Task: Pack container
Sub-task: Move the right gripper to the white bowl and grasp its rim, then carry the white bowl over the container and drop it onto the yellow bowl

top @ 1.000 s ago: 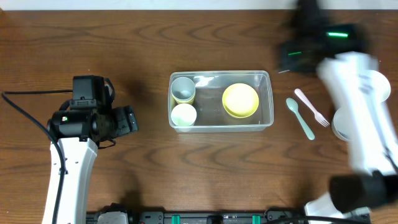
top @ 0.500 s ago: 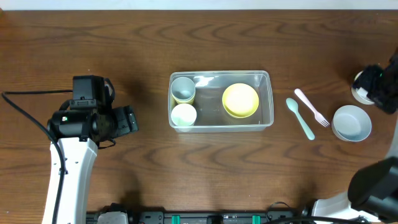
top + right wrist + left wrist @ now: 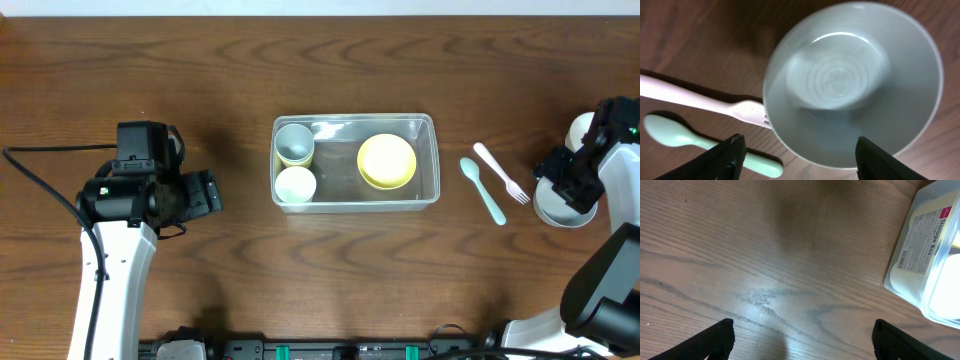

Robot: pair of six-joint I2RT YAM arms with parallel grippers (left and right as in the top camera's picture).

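Note:
The clear container [image 3: 428,160] sits mid-table and holds a yellow bowl [image 3: 387,160], a pale green cup [image 3: 293,143] and a white cup [image 3: 295,185]. Its labelled corner [image 3: 920,265] shows at the right of the left wrist view. My left gripper [image 3: 205,193] [image 3: 802,340] hangs open over bare wood to the container's left. At the far right my right gripper [image 3: 568,180] [image 3: 800,160] is open above a white bowl [image 3: 560,213] [image 3: 855,85], nothing between its fingers. A mint spoon [image 3: 482,188] [image 3: 690,137] and a pink fork [image 3: 500,172] [image 3: 700,97] lie between bowl and container.
Another white round dish [image 3: 580,130] sits just behind the right arm, partly hidden by it. The table's right edge is close to the white bowl. Bare wood spreads between the left arm and the container.
The right arm swung from the back of the table down to the right, over the white bowl, and its jaws opened wider. The left arm stayed still.

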